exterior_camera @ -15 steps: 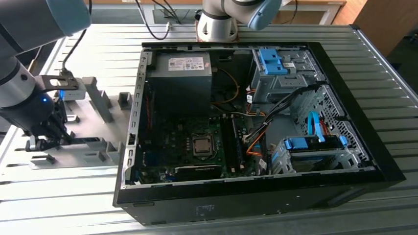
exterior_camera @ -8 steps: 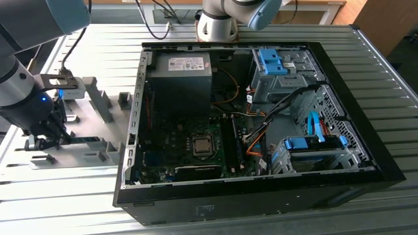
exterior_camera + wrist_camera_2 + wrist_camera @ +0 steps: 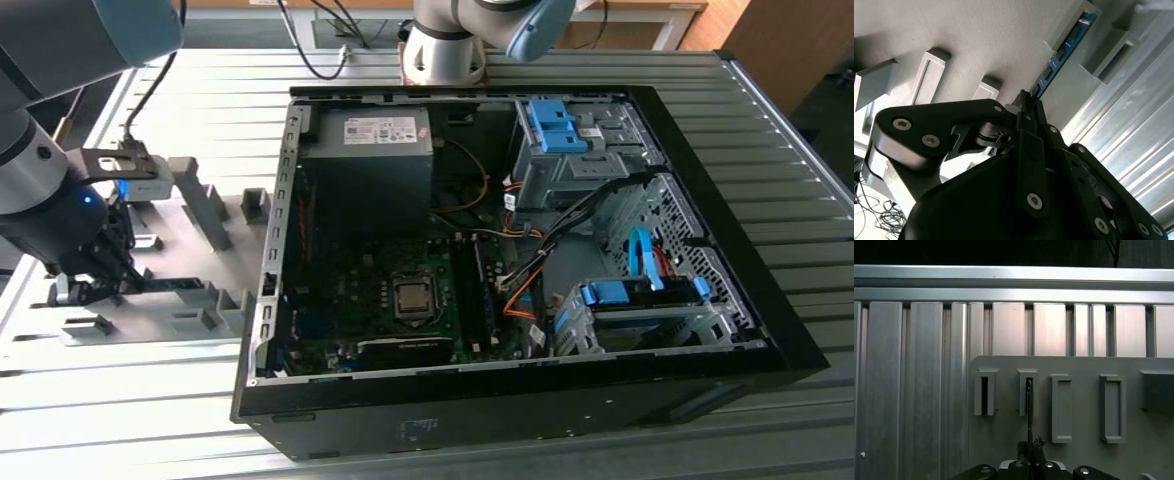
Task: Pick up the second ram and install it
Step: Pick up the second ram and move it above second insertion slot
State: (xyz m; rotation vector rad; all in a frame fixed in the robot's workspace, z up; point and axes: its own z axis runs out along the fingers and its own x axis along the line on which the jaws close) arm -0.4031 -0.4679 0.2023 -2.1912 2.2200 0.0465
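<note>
The second ram (image 3: pixel 1060 54) is a thin blue-green board with black chips. It stands on edge in a slot of the grey holder plate (image 3: pixel 984 35). In the first wrist view the second ram (image 3: pixel 1029 405) appears as a dark thin edge inside one slot bracket. My gripper (image 3: pixel 1026 100) has its black fingers pressed together on the near end of the stick, and my gripper (image 3: pixel 1031 446) shows the same pinch in the first wrist view. In the exterior view my gripper (image 3: pixel 78 290) is low over the holder plate (image 3: pixel 174 275), at that view's left, beside the open computer case (image 3: pixel 274 300).
The case lies open, with the motherboard's memory slots (image 3: pixel 470 290) beside the processor socket (image 3: pixel 411 297). Orange and black cables (image 3: pixel 527 285) and blue drive-bay clips (image 3: pixel 554 125) sit to the exterior view's right. Several empty slot brackets (image 3: pixel 1061 407) stand on the plate. The ribbed aluminium table (image 3: pixel 914 380) surrounds everything.
</note>
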